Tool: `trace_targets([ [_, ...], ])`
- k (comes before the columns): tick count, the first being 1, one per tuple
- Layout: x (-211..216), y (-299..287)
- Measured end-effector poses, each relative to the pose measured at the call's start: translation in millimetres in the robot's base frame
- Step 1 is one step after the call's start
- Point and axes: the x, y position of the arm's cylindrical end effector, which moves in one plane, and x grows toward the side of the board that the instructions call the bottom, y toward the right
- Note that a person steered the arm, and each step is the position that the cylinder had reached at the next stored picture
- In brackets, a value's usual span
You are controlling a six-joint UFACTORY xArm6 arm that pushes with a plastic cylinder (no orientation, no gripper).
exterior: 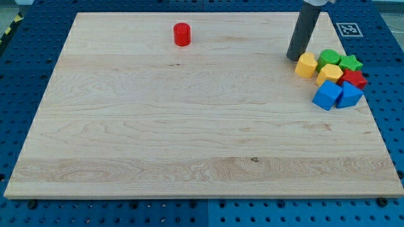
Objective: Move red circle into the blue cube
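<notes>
The red circle is a small red cylinder standing alone near the view's top, left of centre. The blue cube sits at the view's right, at the lower end of a cluster of blocks, with a second blue block touching its right side. My tip rests on the board just left of the yellow block, far to the right of the red circle.
The cluster at the right also holds another yellow block, a green block, a green star and a red block. The wooden board lies on a blue perforated table. A marker tag sits at the top right.
</notes>
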Motion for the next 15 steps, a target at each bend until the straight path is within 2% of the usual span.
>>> trace_targets([
  [3,6.1,8.6],
  [4,-0.3,-16.2],
  [5,-1.6,-64.6],
  [7,-1.6,-71.9],
  [9,-2.6,-213.1],
  [10,-14.5,-265.3],
  [11,-49.0,-312.1],
  [12,-82.5,-315.9],
  [13,-89.4,-275.7],
  [14,-59.1,-223.7],
  [15,-52.3,-207.8],
])
